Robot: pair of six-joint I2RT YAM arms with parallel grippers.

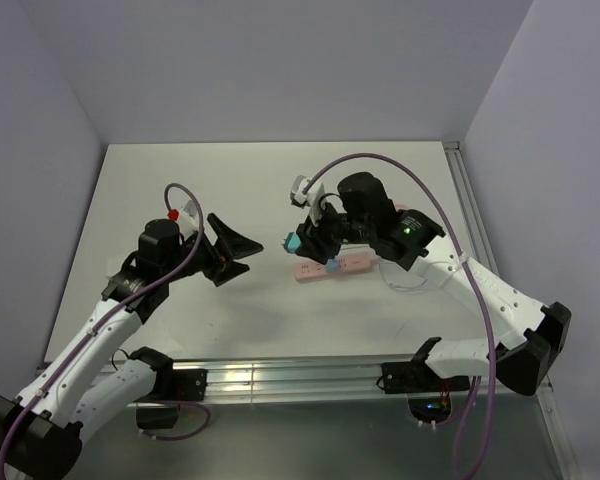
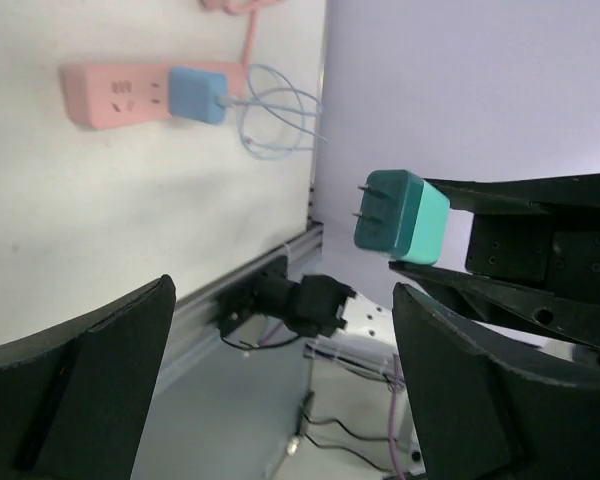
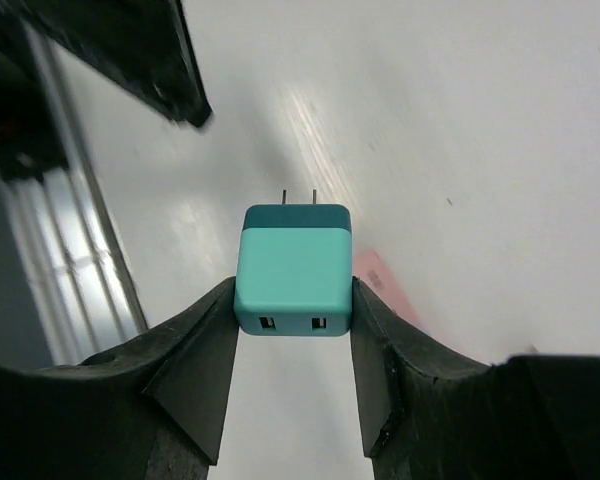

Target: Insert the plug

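Black fingers [image 3: 195, 360] of the right gripper [image 3: 293, 300] pinch the small teal-green cube-shaped plastic plug [image 3: 293, 285] by its sides, prongs pointing away from the wrist. Below that gripper lies the long pink plastic power strip [image 1: 332, 268]. Facing the plug but apart from it, the left gripper [image 1: 235, 250] stands spread wide and empty.

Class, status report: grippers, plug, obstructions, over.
Left gripper open, empty. Right gripper shut on plug, not yet in power strip. Blue adapter occupies one socket.
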